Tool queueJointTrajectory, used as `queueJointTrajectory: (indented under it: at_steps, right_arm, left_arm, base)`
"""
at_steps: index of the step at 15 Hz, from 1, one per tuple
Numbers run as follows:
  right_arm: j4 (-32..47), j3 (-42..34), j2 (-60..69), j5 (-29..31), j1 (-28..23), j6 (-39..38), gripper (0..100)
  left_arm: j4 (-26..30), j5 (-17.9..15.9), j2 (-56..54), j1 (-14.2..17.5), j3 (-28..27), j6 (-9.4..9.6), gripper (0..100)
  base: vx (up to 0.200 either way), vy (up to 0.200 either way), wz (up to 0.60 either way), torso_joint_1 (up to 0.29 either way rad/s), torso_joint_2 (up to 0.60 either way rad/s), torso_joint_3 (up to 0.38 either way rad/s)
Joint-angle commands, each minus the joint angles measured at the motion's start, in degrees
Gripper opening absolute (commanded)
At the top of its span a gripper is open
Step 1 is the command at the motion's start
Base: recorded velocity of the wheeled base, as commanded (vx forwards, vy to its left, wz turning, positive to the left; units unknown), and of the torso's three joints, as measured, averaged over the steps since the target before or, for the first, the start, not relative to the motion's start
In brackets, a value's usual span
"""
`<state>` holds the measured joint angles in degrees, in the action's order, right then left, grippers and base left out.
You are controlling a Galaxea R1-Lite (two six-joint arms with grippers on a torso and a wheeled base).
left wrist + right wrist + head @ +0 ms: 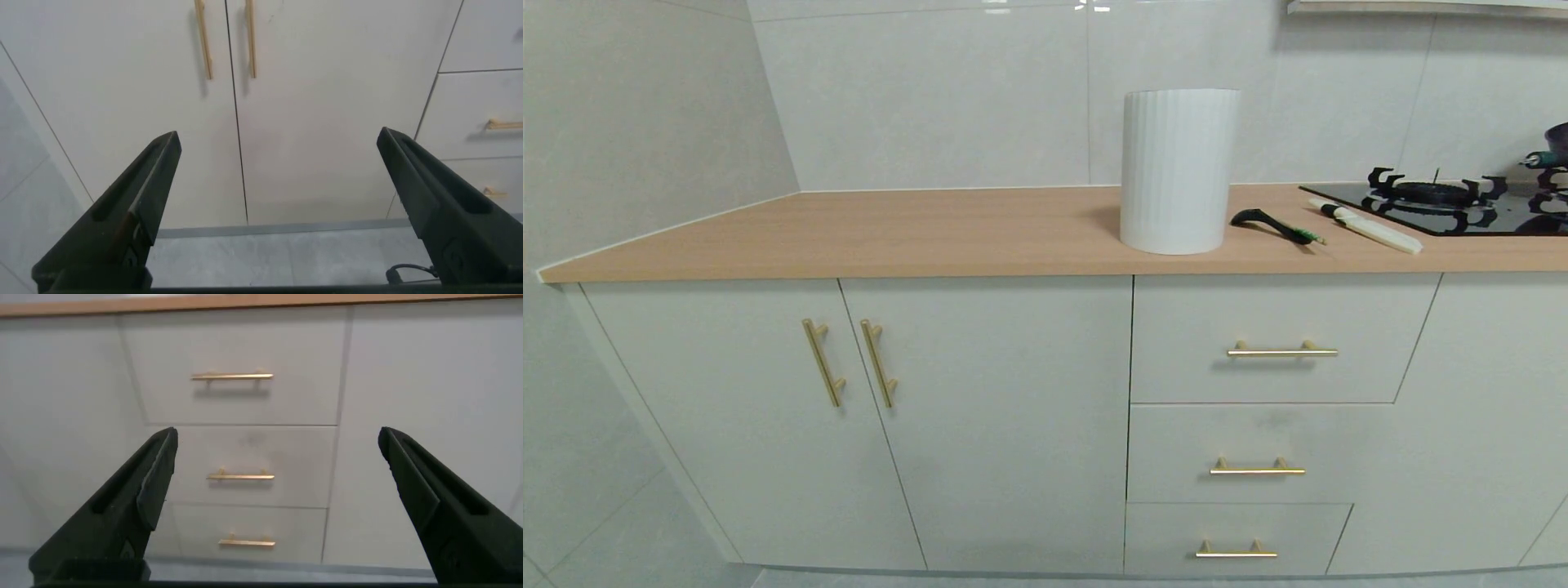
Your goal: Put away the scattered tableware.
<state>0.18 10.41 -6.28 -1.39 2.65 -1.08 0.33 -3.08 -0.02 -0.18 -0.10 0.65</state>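
Your left gripper is released, fingers spread wide, gripping nothing. It sits low, facing the double cabinet doors; their two brass handles stand side by side on either side of the centre seam.

Your right gripper is spread just as wide and holds nothing. It faces the stack of three drawers, each with a brass bar handle.

On the countertop:
- The white ribbed container stands upright near the front edge, above the top drawer's left end.
- The black-handled tool, green at its near end, lies flat just right of the container, apart from it.
- The cream utensil lies flat right of the tool, along the near-left edge of the hob. You cannot tell whether the two touch.
- The hob's black pan supports sit at the far right.
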Motion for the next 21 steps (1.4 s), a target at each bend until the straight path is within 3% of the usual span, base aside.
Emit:
queueJointTrajectory:
  at_steps: [1, 4, 7, 12, 15, 21]
  right_arm:
    - [-0.18, 1.72, -11.39, -0.90, 3.16, 0.73, 100]
    - [-0.53, 2.25, -24.84, -4.24, 4.74, 0.82, 100]
    - [-1.59, 8.22, -45.84, -7.31, 4.83, 0.82, 100]
    - [-15.48, 13.41, -73.79, -8.72, 4.83, 0.91, 100]
    - [-20.57, 17.63, -85.48, -8.72, 4.83, 0.91, 100]
    - [-22.59, 25.27, -102.35, -8.45, 4.56, 0.91, 100]
  left_arm:
    - [0.02, 0.01, 0.02, 0.01, 0.01, -0.03, 100]
    - [0.02, 0.01, 0.02, 0.01, 0.01, 0.06, 100]
    - [0.02, 0.01, 0.02, 0.01, 0.01, -0.03, 100]
    - [0.02, 0.01, 0.02, 0.01, 0.01, -0.03, 100]
    - [0.02, 0.01, 0.02, 0.01, 0.01, 0.06, 100]
    - [0.02, 0.01, 0.02, 0.01, 0.01, 0.06, 100]
  base:
    - [0.000, 0.000, 0.00, 0.000, 0.00, 0.000]
    - [0.000, 0.000, 0.00, 0.000, 0.00, 0.000]
    - [0.000, 0.000, 0.00, 0.000, 0.00, 0.000]
    - [0.000, 0.000, 0.00, 0.000, 0.00, 0.000]
    - [0.000, 0.000, 0.00, 0.000, 0.00, 0.000]
    - [0.000, 0.000, 0.00, 0.000, 0.00, 0.000]
